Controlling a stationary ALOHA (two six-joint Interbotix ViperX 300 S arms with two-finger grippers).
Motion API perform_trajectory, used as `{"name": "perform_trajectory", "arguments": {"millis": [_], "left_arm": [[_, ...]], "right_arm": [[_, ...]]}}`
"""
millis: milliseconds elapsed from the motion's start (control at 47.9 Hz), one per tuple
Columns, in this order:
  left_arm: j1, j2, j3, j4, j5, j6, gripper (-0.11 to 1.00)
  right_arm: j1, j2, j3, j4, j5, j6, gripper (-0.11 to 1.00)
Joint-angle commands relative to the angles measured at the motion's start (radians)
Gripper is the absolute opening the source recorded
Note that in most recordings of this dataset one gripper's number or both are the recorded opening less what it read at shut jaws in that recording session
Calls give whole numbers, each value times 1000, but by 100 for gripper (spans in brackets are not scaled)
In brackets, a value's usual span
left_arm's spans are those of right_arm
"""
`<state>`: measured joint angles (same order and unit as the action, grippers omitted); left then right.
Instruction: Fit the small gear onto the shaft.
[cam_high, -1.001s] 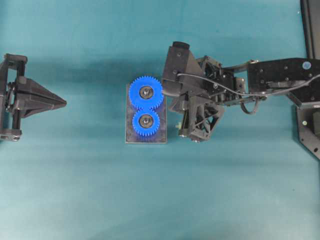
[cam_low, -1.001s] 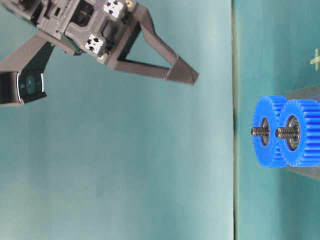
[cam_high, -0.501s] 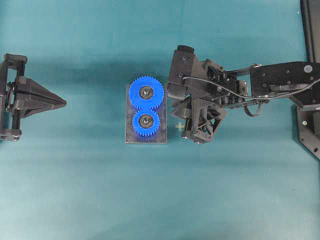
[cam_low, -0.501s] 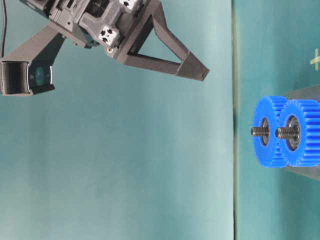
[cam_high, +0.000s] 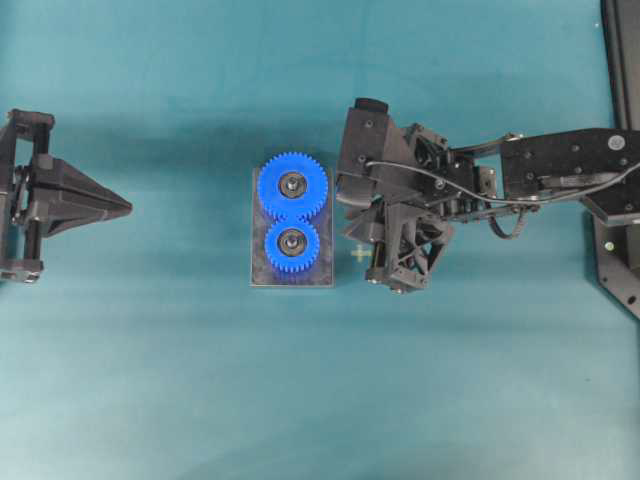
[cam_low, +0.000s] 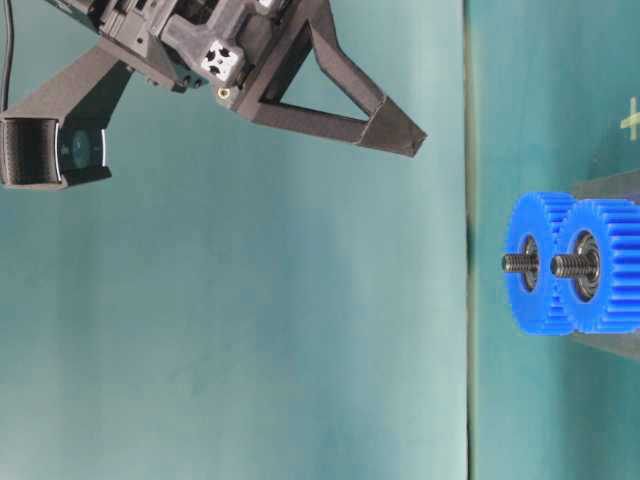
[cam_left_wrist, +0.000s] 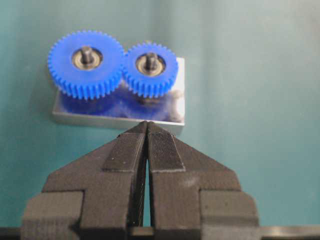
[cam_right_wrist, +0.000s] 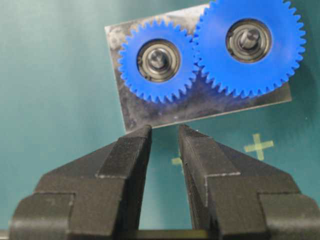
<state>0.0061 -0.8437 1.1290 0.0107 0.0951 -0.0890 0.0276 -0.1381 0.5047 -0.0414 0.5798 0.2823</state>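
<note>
Overhead exterior view: the small bright blue toothed plastic gear (cam_high: 292, 245), with its dark hub and silvery bearing centre, sits on the short silvery metal shaft (cam_high: 292, 241) rising from the dark grey rectangular metal plate (cam_high: 260, 270), its teeth meshed with the larger blue toothed gear (cam_high: 293, 186) beside it. The black right gripper (cam_high: 362, 250) hangs just right of the plate with its jaws apart and nothing between them. Far to the left, the black left gripper (cam_high: 128, 206) has its fingers pressed together, empty.
</note>
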Motion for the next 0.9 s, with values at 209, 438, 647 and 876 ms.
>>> {"name": "perform_trajectory", "arguments": {"millis": [209, 438, 647, 876], "left_arm": [[0, 5, -11, 3, -28, -2, 0], [0, 5, -11, 3, -29, -2, 0], [0, 5, -9, 3, -31, -3, 0], [0, 5, -8, 3, -34, -2, 0]], "right_arm": [[5, -25, -9, 0, -6, -9, 33], [6, -23, -9, 0, -6, -9, 33], [6, -21, -9, 0, -6, -5, 33], [6, -20, -9, 2, -9, -3, 33]]}}
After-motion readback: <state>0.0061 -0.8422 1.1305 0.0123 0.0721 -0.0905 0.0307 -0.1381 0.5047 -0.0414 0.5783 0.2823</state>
